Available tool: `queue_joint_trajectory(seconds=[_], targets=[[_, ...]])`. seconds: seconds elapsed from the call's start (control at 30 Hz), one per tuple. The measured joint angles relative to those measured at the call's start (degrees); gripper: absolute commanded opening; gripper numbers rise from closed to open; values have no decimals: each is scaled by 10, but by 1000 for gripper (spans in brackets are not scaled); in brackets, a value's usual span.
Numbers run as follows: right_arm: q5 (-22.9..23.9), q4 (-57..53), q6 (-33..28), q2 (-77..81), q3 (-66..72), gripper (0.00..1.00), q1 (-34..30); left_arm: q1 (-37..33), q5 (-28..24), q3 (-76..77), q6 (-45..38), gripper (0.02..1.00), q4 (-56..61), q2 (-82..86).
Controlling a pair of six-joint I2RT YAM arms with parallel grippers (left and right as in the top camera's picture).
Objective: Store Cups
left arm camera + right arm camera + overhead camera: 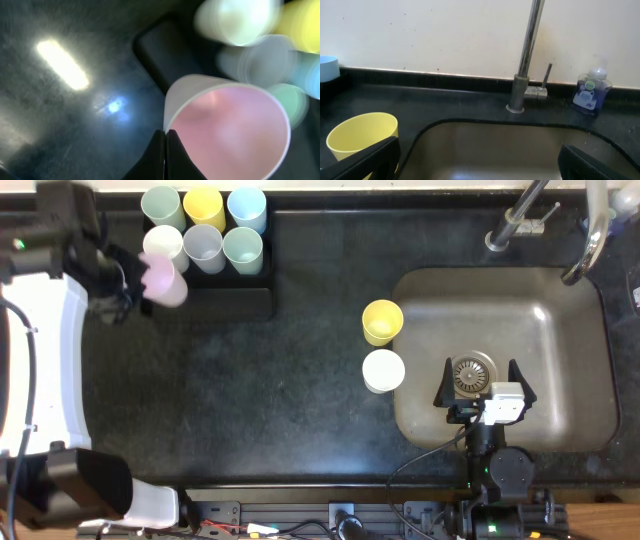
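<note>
My left gripper (pixel 165 137) is pinched narrow on the rim of the pink cup (pixel 227 132), which I hold tilted, its mouth turned up toward my wrist. From above, that cup hangs at the left end of the black tray (pixel 232 302), just beside the white cup standing in the tray (pixel 163 243).

The tray carries six cups in two rows. Its near strip, the side toward my bases, is bare, and it lies just rightward and nearer from the pink cup. I judge that strip is where the cup should go, turned upright.

My right gripper (pixel 480 385) is spread wide above the sink (pixel 560 300), well off the tray's right end. The yellow cup (pixel 382 321) and the other white cup (pixel 383 370) stand between tray and sink. They are nearer my right arm.
</note>
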State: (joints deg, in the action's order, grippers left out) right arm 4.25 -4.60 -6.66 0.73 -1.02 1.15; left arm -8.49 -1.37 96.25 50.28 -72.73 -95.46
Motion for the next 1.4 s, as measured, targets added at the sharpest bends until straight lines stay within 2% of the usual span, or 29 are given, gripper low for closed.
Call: queue_joint_trajectory(seconds=[0.17, 0.57, 1.4], targets=[[0, 0, 0, 0, 0, 998, 0, -25, -4, -78, 6, 36, 37, 16], [0, 0, 0, 0, 0, 996, 0, -29, 12, -78, 7, 36, 97, 21], [0, 0, -1, 0, 0, 998, 0, -48, 14, -78, 8, 36, 136, -73]])
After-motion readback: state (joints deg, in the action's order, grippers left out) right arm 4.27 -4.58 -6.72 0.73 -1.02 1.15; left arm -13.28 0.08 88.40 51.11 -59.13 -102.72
